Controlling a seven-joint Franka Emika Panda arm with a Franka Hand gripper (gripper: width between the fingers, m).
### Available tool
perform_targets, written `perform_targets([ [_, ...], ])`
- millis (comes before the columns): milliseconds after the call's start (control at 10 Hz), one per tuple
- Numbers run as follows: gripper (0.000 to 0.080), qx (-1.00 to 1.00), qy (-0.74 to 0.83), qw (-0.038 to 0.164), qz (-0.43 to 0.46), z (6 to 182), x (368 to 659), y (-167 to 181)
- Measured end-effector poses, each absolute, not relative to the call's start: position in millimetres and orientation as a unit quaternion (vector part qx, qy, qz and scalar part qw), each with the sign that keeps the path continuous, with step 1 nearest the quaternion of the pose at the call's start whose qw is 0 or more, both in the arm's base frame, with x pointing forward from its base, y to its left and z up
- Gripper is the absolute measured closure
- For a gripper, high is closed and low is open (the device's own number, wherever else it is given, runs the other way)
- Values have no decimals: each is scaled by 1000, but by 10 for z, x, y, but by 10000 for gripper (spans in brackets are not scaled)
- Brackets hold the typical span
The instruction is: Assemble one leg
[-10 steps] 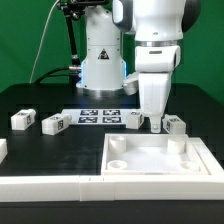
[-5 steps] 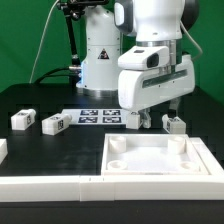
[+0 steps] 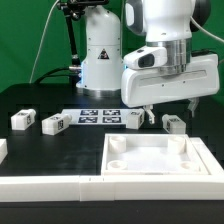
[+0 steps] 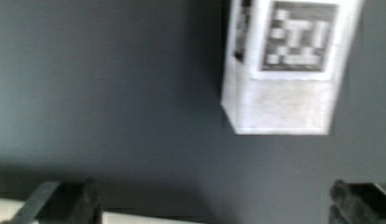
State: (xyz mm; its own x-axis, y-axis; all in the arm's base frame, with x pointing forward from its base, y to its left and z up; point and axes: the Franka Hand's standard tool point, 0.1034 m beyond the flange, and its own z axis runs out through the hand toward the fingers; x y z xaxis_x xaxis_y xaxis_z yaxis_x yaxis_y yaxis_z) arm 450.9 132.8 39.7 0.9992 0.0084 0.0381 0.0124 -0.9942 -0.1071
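Observation:
Several small white legs with tags lie on the black table: two at the exterior view's left (image 3: pixel 22 120) (image 3: pixel 54 124), one beside the marker board (image 3: pixel 135 119) and one further right (image 3: pixel 174 124). My gripper (image 3: pixel 170 108) hangs open and empty above the two right-hand legs, its fingers spread wide. The large white tray-like part (image 3: pixel 160 157) lies in front of them. In the wrist view one leg (image 4: pixel 288 70) lies tag up on the dark table, ahead of my open gripper (image 4: pixel 211 203) and apart from both fingertips (image 4: pixel 58 200).
The marker board (image 3: pixel 98 116) lies flat at the table's middle, before the robot base (image 3: pixel 100 60). A long white rail (image 3: pixel 55 185) runs along the front edge. A small white piece (image 3: pixel 2 150) shows at the exterior view's left edge.
The gripper has moved across at the same height above the right-hand legs and the wrist has turned, so the hand now sits broadside. No leg has moved.

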Motion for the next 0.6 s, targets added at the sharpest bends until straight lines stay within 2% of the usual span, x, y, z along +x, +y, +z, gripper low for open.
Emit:
perform_targets([
  [400, 151, -998, -17, 52, 10, 375, 4469, 1345],
  [600, 151, -993, -27, 46, 105, 378, 4356, 1429],
])
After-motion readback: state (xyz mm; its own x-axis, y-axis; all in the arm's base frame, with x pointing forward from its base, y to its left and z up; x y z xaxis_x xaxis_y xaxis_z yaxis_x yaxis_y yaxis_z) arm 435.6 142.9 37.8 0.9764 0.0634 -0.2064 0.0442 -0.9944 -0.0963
